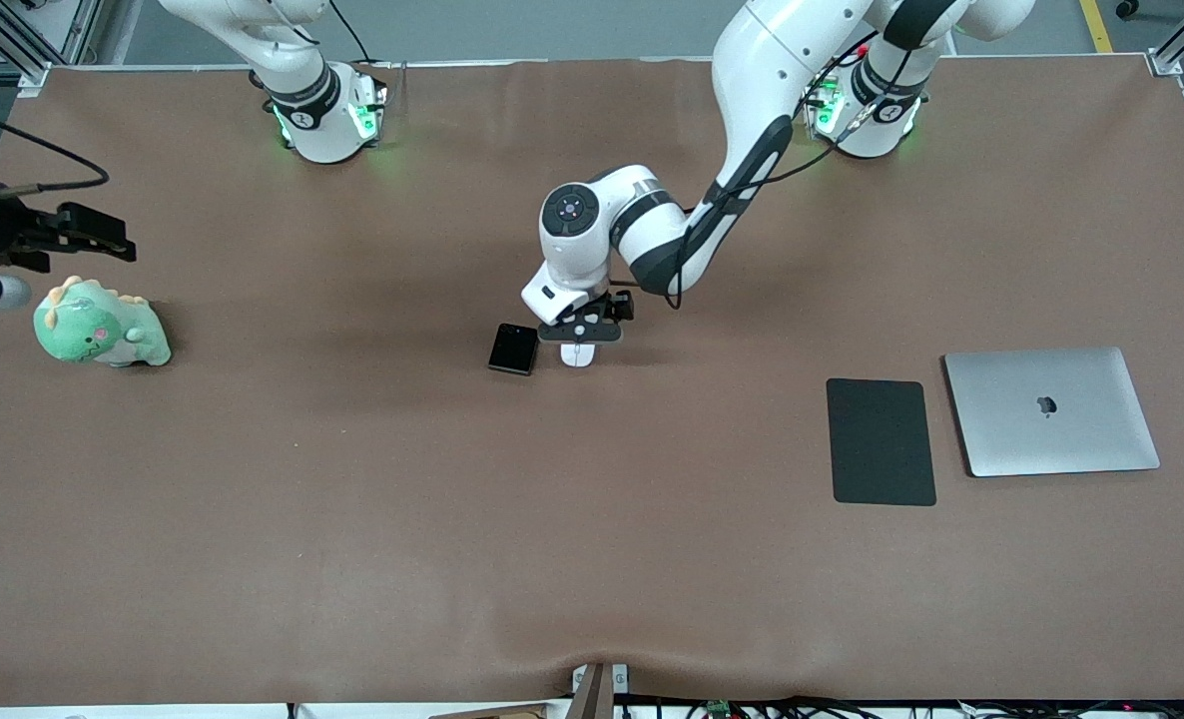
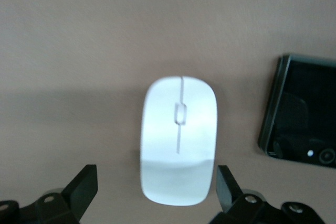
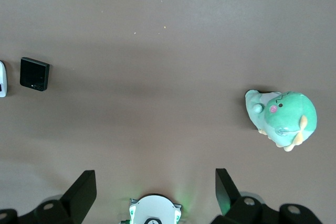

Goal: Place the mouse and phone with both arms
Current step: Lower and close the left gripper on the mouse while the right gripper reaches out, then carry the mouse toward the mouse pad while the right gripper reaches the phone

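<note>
The white mouse (image 1: 578, 356) lies on the brown table near the middle, with the black phone (image 1: 513, 349) beside it toward the right arm's end. My left gripper (image 1: 579, 343) is low over the mouse and open. In the left wrist view the mouse (image 2: 179, 139) lies between the two fingers (image 2: 84, 187) without being gripped, and the phone (image 2: 304, 111) lies beside it. My right gripper (image 1: 103, 238) moves high over the right arm's end of the table, open and empty (image 3: 156, 192). From there the phone (image 3: 34, 74) and the mouse's edge (image 3: 2, 78) show far off.
A green plush dinosaur (image 1: 98, 325) lies at the right arm's end, also in the right wrist view (image 3: 283, 119). A matte black pad (image 1: 881, 440) and a closed silver laptop (image 1: 1050, 410) lie toward the left arm's end.
</note>
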Robot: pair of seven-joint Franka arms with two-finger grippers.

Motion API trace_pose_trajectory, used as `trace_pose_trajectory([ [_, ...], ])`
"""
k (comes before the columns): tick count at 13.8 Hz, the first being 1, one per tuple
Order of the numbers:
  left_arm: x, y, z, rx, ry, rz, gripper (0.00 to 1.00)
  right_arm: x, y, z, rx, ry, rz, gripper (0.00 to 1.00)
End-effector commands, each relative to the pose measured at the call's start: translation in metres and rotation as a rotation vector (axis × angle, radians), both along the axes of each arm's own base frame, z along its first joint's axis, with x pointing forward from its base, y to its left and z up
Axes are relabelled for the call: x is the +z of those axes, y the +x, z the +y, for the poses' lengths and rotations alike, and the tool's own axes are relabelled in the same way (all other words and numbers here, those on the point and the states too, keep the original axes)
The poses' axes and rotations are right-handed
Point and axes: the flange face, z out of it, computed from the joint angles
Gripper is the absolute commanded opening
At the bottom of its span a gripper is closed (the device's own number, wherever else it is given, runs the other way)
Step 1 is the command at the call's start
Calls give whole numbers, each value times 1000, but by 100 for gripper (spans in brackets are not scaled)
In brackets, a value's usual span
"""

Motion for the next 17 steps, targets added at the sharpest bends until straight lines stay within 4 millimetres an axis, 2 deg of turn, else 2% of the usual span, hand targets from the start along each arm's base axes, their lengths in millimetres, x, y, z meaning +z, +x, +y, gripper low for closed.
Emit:
trace_pose_trajectory([
  [1, -11, 2, -9, 21, -18, -37, 100, -2, 3, 4, 10, 20, 6, 100],
  [2, -13, 2, -9, 22, -21, -38, 100, -8, 6, 9, 16, 21, 16, 100],
  [5, -22, 8, -8, 29, -21, -40, 100, -34, 17, 43, 56, 86, 60, 100],
  [8, -24, 9, -9, 32, -31, -44, 100, -78, 32, 76, 86, 165, 131, 100],
  [10, -22, 11, -8, 33, -32, -50, 53, -107, 43, 101, 70, 150, 140, 100],
  [11, -20, 14, -6, 32, -27, -60, 34, -119, 48, 113, 57, 142, 136, 100],
  [12, -18, 18, -4, 26, -22, -74, 19, -128, 50, 123, 50, 136, 136, 100],
  [13, -14, 20, -3, 26, -24, -80, 14, -134, 51, 125, 46, 133, 139, 100],
  [15, -3, 26, -1, 37, -32, -92, 13, -139, 51, 127, 48, 132, 152, 100],
  [17, 22, 35, 2, 56, -49, -112, 12, -141, 50, 129, 50, 131, 155, 100],
])
